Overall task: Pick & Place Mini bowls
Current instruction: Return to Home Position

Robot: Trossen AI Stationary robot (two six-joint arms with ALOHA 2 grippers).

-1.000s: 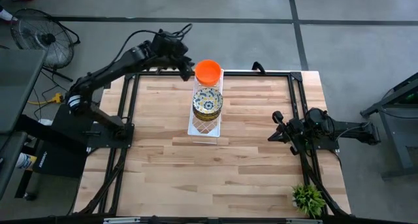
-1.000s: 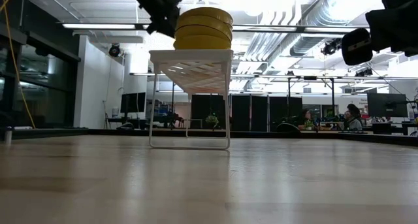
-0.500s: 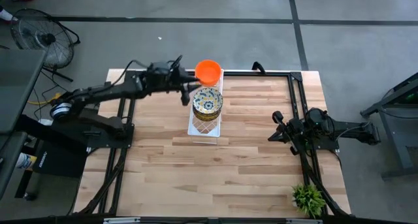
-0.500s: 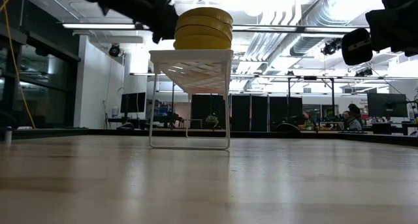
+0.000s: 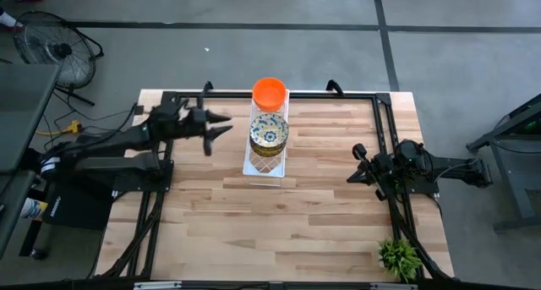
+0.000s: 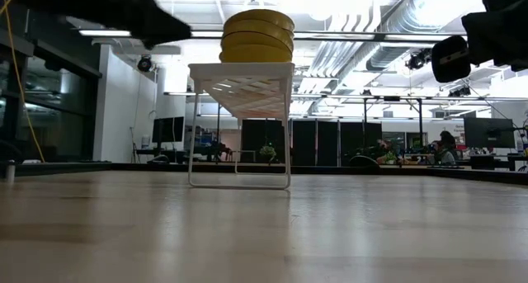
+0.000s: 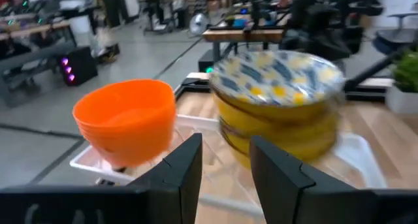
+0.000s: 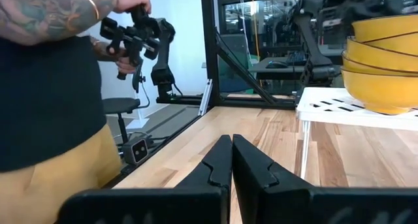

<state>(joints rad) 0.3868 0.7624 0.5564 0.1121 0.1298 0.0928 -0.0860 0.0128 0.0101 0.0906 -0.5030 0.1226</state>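
Note:
An orange mini bowl (image 5: 270,91) (image 7: 127,119) sits on the far end of a white lattice tray (image 5: 264,161). Beside it on the tray stands a stack of floral-patterned bowls (image 5: 269,131) (image 7: 277,103) with yellow outsides (image 6: 257,35). My left gripper (image 5: 221,126) (image 7: 225,178) is open, to the left of the tray, pointing at the bowls and touching nothing. My right gripper (image 5: 355,167) (image 8: 232,165) is shut and waits near the table's right edge.
The tray (image 6: 241,93) stands on thin white legs above the wooden table (image 5: 279,222). A small green plant (image 5: 397,256) sits at the near right corner. A person (image 8: 46,87) stands beyond the table's near edge holding a control handle. A black frame rail (image 5: 338,94) runs round the table.
My left gripper has drawn back from beside the orange bowl at the tray's far end, moving toward the near edge, down, and then toward the table's left. The bowls and tray have stayed where they were.

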